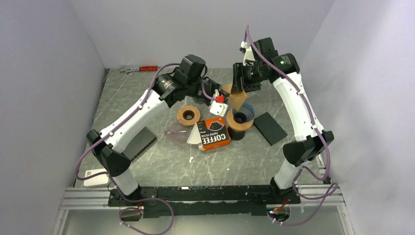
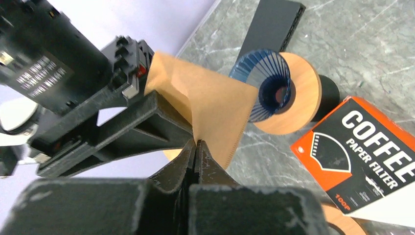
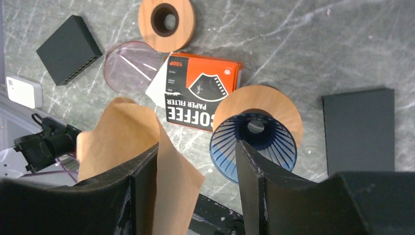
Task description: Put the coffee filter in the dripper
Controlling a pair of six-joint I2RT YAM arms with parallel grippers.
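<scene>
Coffee filter (image 2: 205, 103), brown and folded flat, hung in the air between the two claws. It was just above the dripper (image 2: 266, 83) and a bit to the far side of it. It was not in the dripper. The left claw (image 2: 195, 147) had its two fingers pressed together on the bottom edge of the paper, pinching it tight. The right claw (image 3: 195, 149) had its fingers apart. One of its fingers (image 3: 147, 171) touched the paper, and the paper seemed to bend a little round it. The other finger was out in the open over the dripper. I could not tell if the first finger was inside the fold or just beside it.

The dripper was a blue cone with thin ribs, open side up. It sat in a wooden ring (image 2: 301, 93) on top of a black stand (image 2: 329, 93), near the middle of the table (image 1: 161, 161). An orange box (image 2: 362, 152) with the words COFFEE PAPER FILTER lay flat just to the left of the stand. A second wooden ring (image 1: 188, 115) lay farther left, with a clear round lid (image 3: 129, 66) near it. A flat black block (image 1: 269, 128) lay to the right of the dripper, apart from it
</scene>
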